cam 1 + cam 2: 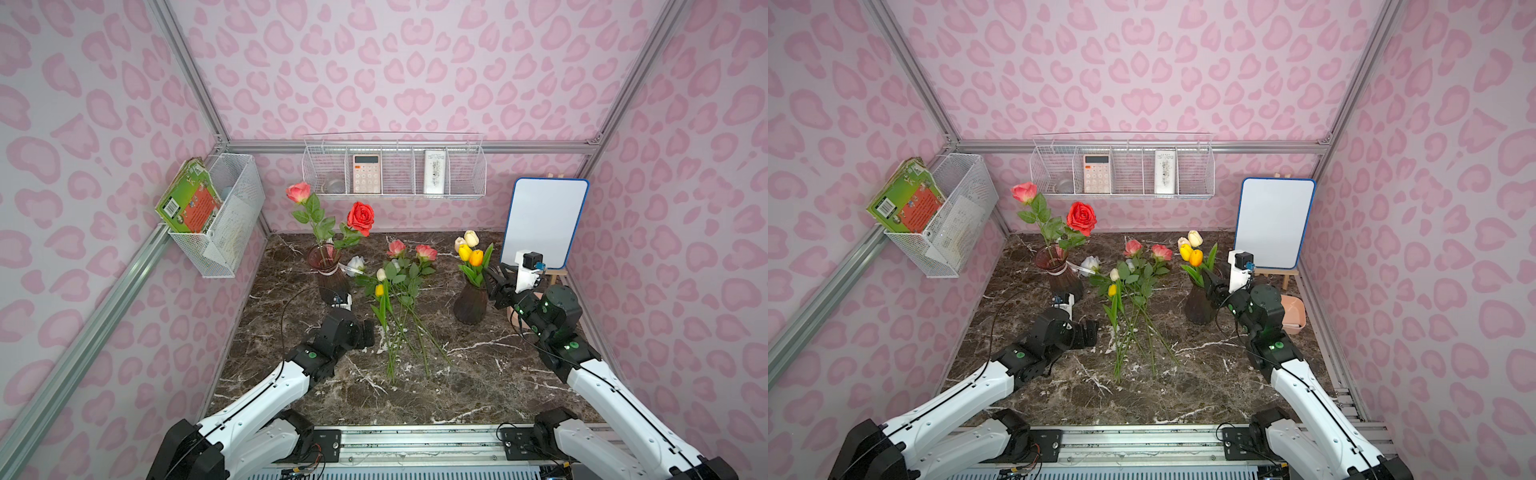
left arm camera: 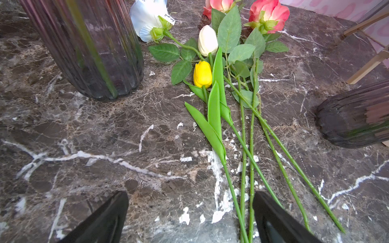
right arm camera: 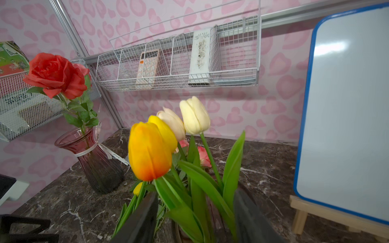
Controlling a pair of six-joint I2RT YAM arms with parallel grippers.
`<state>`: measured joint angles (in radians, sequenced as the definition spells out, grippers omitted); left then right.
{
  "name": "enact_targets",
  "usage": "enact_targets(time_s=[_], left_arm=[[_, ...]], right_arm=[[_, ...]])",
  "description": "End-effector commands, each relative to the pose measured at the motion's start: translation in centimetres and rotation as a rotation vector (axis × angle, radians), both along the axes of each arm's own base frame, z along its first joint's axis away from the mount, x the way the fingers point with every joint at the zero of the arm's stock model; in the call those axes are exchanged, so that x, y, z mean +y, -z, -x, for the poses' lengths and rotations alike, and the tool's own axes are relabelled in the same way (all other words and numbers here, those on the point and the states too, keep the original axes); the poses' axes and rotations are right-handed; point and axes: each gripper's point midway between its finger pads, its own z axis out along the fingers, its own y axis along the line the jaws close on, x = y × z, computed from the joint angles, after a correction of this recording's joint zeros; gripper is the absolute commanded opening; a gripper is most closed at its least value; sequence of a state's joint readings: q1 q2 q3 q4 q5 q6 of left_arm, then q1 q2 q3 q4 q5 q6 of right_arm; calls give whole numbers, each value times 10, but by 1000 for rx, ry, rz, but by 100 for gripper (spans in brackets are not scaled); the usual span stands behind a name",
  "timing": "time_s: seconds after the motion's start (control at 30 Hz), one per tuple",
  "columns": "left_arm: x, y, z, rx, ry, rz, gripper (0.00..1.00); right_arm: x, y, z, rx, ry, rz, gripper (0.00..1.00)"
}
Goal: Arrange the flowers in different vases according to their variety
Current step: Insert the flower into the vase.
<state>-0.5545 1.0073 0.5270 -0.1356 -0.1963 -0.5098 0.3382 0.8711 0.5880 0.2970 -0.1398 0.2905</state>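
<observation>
- Top view, placed so far: a pink rose [image 1: 298, 192] and a red rose [image 1: 360, 218] are standing in the banded vase [image 1: 332, 286]. Four tulips [image 1: 468, 249] are standing in the plain vase [image 1: 470, 307]. No variety is mixing in either vase.
- Top view, remaining: a loose pile [image 1: 395, 291] is lying on the marble table [image 1: 478, 374] between the two vases. It is made up of two pink roses, one pale rose [image 1: 356, 264] just beside the banded vase, another pale rose between the pink ones, a cream tulip [image 1: 381, 274] and a yellow tulip [image 1: 379, 289]. Judgement: six stems are placed and six are waiting, so the job is sitting about halfway.
- Both top views, arm positions: the left claw [image 1: 1090, 332] is hovering low beside the pile's bare stems, on the banded-vase side. The right claw [image 1: 1210, 282] is sitting among the tulip leaves just over the plain vase's rim.
- Left wrist view: the left claw [image 2: 189, 210] is showing both fingers [image 2: 105, 221] spread wide and gripping nothing. Several green stems are running between them, closer to one finger; whether any is touching it, I cannot tell.
- Right wrist view: the right claw [image 3: 195, 214] is showing its fingers [image 3: 141, 221] parted, with tulip leaves and stems passing between them. Nothing is being pinched. The orange tulip [image 3: 148, 151] is standing nearest the lens, in the plain vase with the other three. Whether a leaf is brushing a finger, I cannot tell.
</observation>
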Motion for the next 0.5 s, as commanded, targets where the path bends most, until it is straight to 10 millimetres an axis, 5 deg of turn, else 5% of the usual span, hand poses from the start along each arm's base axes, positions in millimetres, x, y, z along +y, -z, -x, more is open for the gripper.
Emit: enact_targets(time_s=[0.0, 0.23, 0.47], left_arm=[[-2, -3, -2, -15, 11, 7, 96], [-3, -4, -2, -16, 12, 10, 96], [-2, -3, -1, -18, 7, 11, 96]], right_arm=[[-3, 22, 13, 68, -2, -33, 70], [-13, 62, 39, 131, 1, -72, 97], [-13, 108, 46, 189, -4, -165, 98]])
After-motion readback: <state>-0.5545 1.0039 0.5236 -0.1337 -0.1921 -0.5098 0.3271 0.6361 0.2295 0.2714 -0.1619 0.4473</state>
